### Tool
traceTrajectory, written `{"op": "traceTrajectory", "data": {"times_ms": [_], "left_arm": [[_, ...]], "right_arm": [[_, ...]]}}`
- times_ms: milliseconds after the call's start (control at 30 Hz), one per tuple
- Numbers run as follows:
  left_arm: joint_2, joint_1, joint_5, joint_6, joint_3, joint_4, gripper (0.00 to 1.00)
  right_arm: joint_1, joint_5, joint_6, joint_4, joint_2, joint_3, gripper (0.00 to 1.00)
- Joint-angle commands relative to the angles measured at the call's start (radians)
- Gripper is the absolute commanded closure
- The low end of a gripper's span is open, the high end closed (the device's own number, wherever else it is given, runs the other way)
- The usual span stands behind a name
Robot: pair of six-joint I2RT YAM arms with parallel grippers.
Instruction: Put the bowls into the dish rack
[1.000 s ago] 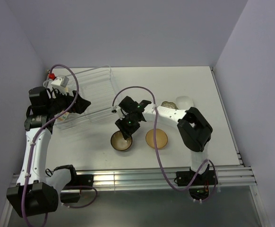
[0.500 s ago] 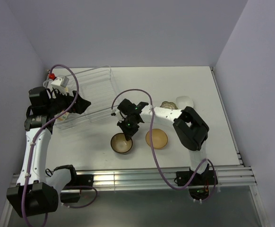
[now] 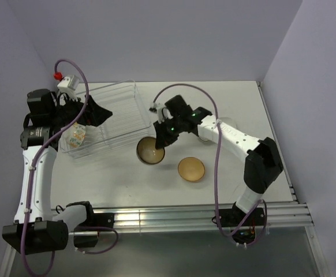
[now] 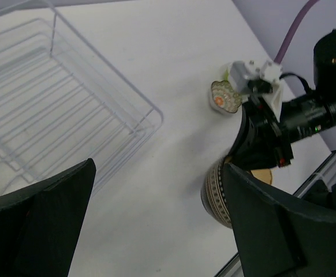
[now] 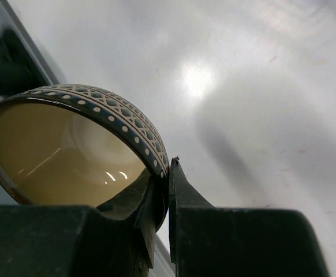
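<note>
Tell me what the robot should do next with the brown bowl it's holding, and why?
Probably lift the brown bowl a little and carry it left, over the wall of the dish rack. The right tool is pinched on the bowl's rim. The bowl sits just outside the rack's near right corner, not yet inside, and that part of the rack looks free.

Bright tabletop (image 5: 197, 81) glare, foreground seemingly soft

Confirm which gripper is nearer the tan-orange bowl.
Right. The right gripper, clamped on the dark brown bowl by its rim, sits just beyond and left of the tan-orange bowl; the left gripper hangs open over the dish rack, far to its left.
</note>
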Motion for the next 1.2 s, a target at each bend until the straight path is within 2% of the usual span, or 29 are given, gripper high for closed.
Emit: {"op": "traceTrajectory", "data": {"times_ms": [0, 133, 167, 433, 767, 1167], "left_arm": [[0.055, -0.042, 0.049, -0.066, 0.127, -0.057, 0.02], [0.102, -0.103, 0.053, -0.117, 0.187, -0.049, 0.00], [0.121, -0.154, 0.055, -0.126, 0.205, -0.045, 0.01], [0.212, -0.330, 0.078, -0.314, 0.220, 0.063, 0.01], [0.304, -0.390, 0.084, -0.430, 0.159, 0.154, 0.02], [0.349, -0.397, 0.099, -0.497, 0.141, 0.190, 0.04]], "right_arm": [[-0.090, -0.060, 0.052, 0.057, -0.076, 0.118, 1.00], [-0.153, -0.004, 0.073, 0.068, -0.076, 0.216, 1.00], [-0.166, 0.001, 0.073, 0.068, -0.065, 0.235, 1.00], [-0.226, -0.037, 0.122, 0.099, -0.050, 0.332, 1.00], [-0.236, -0.093, 0.128, 0.120, -0.071, 0.309, 1.00], [-0.237, -0.154, 0.151, 0.143, -0.073, 0.301, 1.00]]}}
